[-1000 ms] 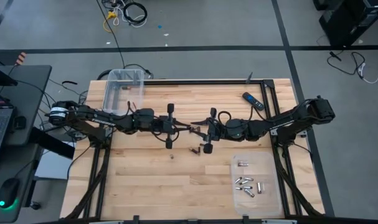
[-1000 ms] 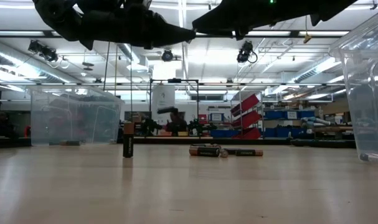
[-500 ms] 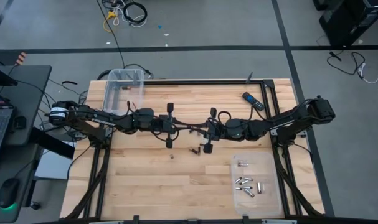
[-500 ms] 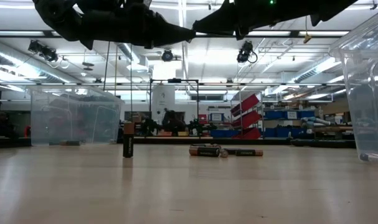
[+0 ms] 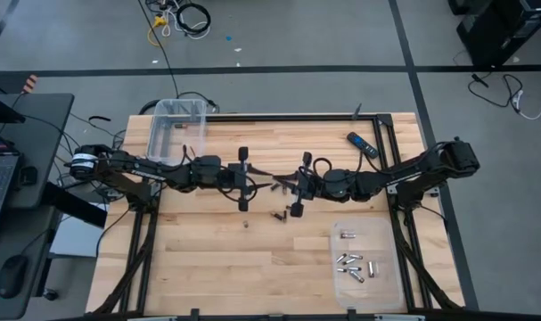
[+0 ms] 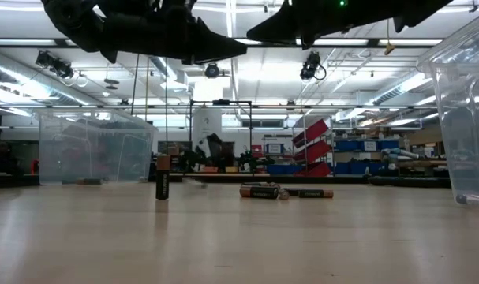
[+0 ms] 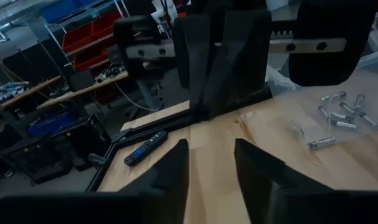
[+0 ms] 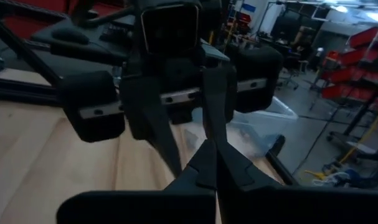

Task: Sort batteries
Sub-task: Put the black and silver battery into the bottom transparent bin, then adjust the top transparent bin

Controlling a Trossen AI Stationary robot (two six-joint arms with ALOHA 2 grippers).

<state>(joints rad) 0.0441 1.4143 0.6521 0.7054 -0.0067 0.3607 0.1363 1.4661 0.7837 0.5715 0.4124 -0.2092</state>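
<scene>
While both arms hang nose to nose over the middle of the table, the left gripper [image 7: 210, 149] has its two fingers clearly apart with bare wood showing through the gap, and the right gripper [image 8: 208, 149] facing it has its fingers pressed together into one dark wedge; I honestly can't make out whether anything tiny is pinched in there. Just below where the two tips meet, a couple of dark batteries [image 5: 277, 215] lie on the wood, side by side from table level, and another single battery [image 6: 162, 183] stands upright a little way off to the left arm's side. Most of the silvery batteries [image 5: 354, 264] are lying loose in a group on a flat clear tray [image 5: 383, 234] over at the near corner on the right arm's side. Further out, a black remote [image 5: 362, 144] lies by the far edge near the right arm, and a clear plastic bin [image 5: 177, 109] sits at the far corner on the left arm's side.
</scene>
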